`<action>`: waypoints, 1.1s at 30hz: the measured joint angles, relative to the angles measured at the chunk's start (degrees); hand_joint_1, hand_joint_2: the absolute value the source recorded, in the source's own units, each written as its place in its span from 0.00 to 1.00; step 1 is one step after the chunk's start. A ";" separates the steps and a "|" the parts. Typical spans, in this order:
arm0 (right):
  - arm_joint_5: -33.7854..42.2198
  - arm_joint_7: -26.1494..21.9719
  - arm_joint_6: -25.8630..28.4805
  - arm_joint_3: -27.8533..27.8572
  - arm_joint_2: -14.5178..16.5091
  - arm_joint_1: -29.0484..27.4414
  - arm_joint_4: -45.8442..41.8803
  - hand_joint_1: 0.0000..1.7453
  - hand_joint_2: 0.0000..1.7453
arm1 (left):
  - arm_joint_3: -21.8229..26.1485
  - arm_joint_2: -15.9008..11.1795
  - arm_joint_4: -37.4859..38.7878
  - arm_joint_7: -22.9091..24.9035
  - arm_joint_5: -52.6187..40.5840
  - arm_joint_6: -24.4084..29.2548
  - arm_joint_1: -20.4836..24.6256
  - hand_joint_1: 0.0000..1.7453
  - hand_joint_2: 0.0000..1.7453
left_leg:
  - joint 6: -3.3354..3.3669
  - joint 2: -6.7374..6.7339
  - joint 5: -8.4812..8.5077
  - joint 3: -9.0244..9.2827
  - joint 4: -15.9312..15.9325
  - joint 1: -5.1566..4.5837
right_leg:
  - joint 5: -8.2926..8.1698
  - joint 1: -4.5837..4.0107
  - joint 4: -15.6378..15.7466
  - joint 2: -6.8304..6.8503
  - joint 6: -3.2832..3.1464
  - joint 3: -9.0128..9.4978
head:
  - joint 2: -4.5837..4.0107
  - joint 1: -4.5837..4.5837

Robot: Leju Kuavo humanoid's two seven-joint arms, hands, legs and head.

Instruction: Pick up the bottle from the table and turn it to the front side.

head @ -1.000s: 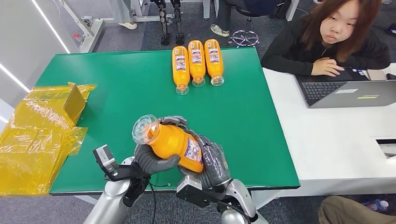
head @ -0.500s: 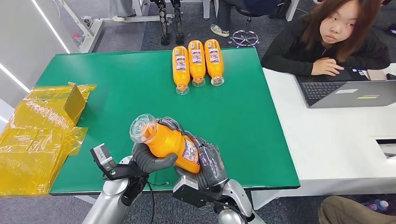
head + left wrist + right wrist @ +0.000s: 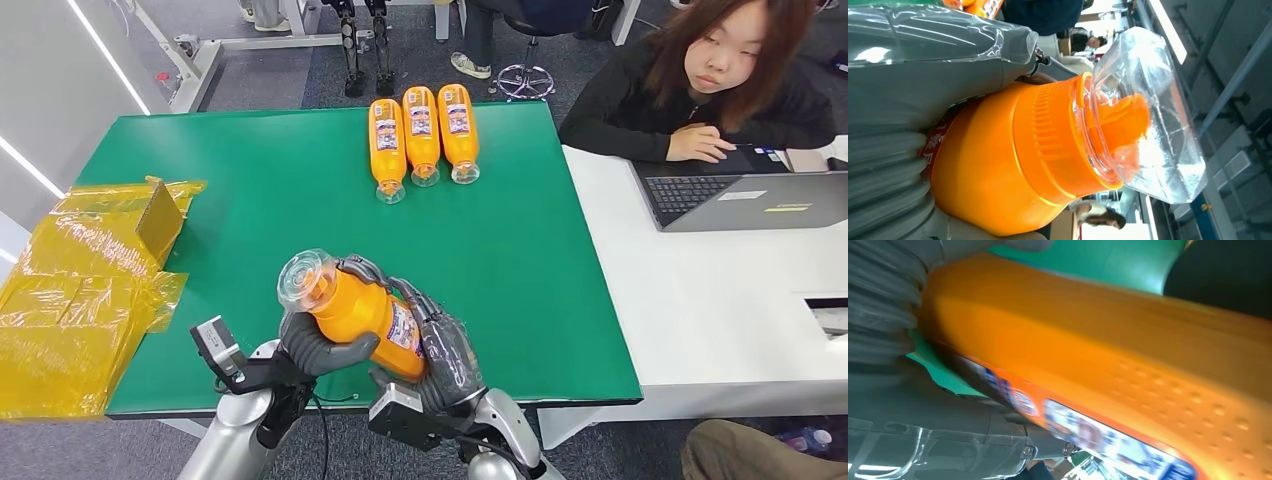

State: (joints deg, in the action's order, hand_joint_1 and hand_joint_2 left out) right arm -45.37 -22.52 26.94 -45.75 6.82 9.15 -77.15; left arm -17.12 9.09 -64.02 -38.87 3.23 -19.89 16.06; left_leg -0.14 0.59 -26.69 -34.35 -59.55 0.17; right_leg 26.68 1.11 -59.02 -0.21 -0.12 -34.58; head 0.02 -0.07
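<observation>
High head view; wrist close-ups sharing bottle (image 3: 362, 308)

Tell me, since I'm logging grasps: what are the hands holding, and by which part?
The orange bottle: left hand around its neck end below the clear cap, right hand around the labelled body.

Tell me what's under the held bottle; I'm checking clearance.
Under the bottle: both hands, left and right, gripping it above the green table. The table directly beneath is clear.

Both arms are silver tubes, each carrying a black bracket at the wrist with a thin black cable trailing from it. The left hand (image 3: 318, 345) is grey with ribbed, rubbery fingers. The right hand (image 3: 445, 358) is darker grey, under a glossy clear film.
</observation>
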 joint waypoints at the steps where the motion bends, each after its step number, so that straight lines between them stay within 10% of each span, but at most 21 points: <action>1: 0.28 -0.22 -0.04 0.00 -0.01 -0.14 0.00 0.00 1.00 | 0.29 0.00 -0.21 0.05 -0.01 0.18 -0.06 1.00 1.00 | 0.00 0.00 0.00 0.00 0.00 0.00 | 0.00 0.00 0.00 0.00 0.00 0.00 | 0.00 0.01; 33: 2.31 -1.72 6.22 0.00 -0.01 -0.58 0.74 0.00 1.00 | 3.58 -0.02 3.99 0.38 -0.47 3.05 4.36 1.00 1.00 | 0.00 0.00 0.00 0.00 0.00 0.00 | -0.02 0.00 0.00 0.00 -0.02 -0.01 | 0.00 0.00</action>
State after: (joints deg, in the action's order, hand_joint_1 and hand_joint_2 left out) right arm -43.06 -24.24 33.16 -45.75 6.82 8.57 -76.41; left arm -13.54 9.07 -60.03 -38.48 2.76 -16.84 20.42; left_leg -0.14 0.59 -26.69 -34.35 -59.56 0.17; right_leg 26.67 1.11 -59.02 -0.21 -0.14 -34.58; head 0.02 -0.07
